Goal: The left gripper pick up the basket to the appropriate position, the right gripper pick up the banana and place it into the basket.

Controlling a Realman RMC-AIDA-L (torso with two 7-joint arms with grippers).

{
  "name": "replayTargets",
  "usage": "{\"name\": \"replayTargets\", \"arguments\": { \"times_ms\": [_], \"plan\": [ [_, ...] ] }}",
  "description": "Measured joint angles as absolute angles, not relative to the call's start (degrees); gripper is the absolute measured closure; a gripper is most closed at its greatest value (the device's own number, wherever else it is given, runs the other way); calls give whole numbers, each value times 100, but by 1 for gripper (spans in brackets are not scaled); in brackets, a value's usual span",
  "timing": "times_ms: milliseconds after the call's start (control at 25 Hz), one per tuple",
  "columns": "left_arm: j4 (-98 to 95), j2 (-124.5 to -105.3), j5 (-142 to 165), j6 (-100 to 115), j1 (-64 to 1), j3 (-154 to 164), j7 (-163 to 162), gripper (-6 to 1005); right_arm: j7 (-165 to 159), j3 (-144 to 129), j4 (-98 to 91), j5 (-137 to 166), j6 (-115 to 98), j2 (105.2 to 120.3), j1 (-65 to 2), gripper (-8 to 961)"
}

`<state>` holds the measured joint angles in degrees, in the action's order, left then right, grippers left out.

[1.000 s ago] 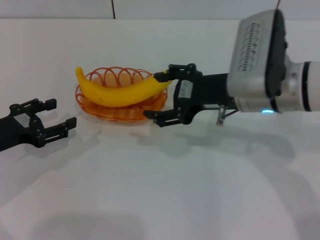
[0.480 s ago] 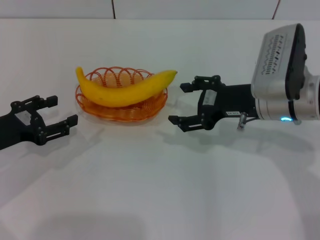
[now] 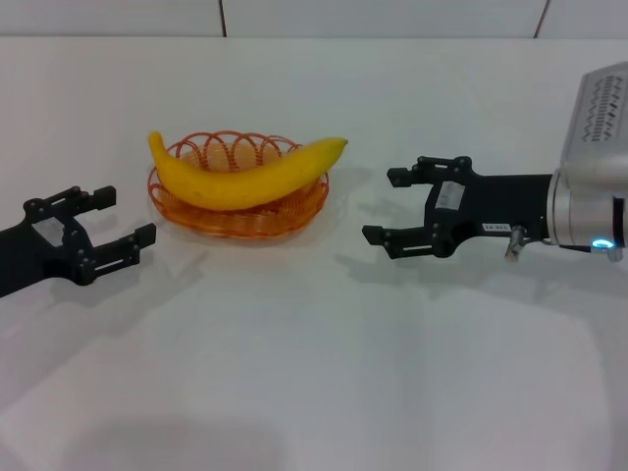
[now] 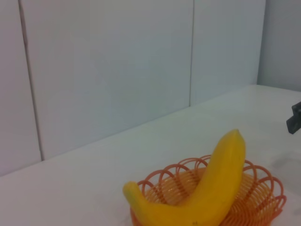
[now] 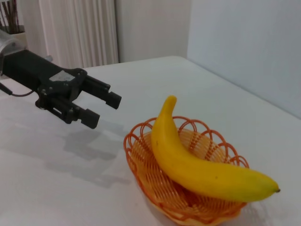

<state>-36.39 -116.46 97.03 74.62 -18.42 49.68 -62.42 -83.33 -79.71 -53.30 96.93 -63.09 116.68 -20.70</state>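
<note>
The yellow banana (image 3: 245,175) lies across the orange wire basket (image 3: 235,228), both ends reaching past the rim. The basket stands on the white table at centre left. My right gripper (image 3: 381,206) is open and empty, a short way to the right of the banana's tip and clear of it. My left gripper (image 3: 126,216) is open and empty, low over the table just left of the basket. The right wrist view shows the banana (image 5: 197,165) in the basket (image 5: 146,174) and the left gripper (image 5: 104,111) beyond. The left wrist view shows the banana (image 4: 207,188) and basket (image 4: 263,188).
The white table (image 3: 314,373) stretches wide in front of the basket and between the arms. A white panelled wall (image 4: 117,70) stands behind the table. The right arm's bulky white-grey housing (image 3: 599,137) hangs at the far right.
My right gripper was open around the banana's right tip a second ago and has pulled back to the right, clear of it. The banana stays in the basket. The left gripper barely moved.
</note>
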Motion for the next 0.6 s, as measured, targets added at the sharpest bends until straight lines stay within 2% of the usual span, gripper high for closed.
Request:
{"name": "replayTargets", "arguments": {
  "times_ms": [600],
  "plan": [
    [-3629,-11645,9703,7462,-1856,4971,-6232,228,-8291,-7936,-5171,9685,-6454,11663,-2145,88]
  ]
}}
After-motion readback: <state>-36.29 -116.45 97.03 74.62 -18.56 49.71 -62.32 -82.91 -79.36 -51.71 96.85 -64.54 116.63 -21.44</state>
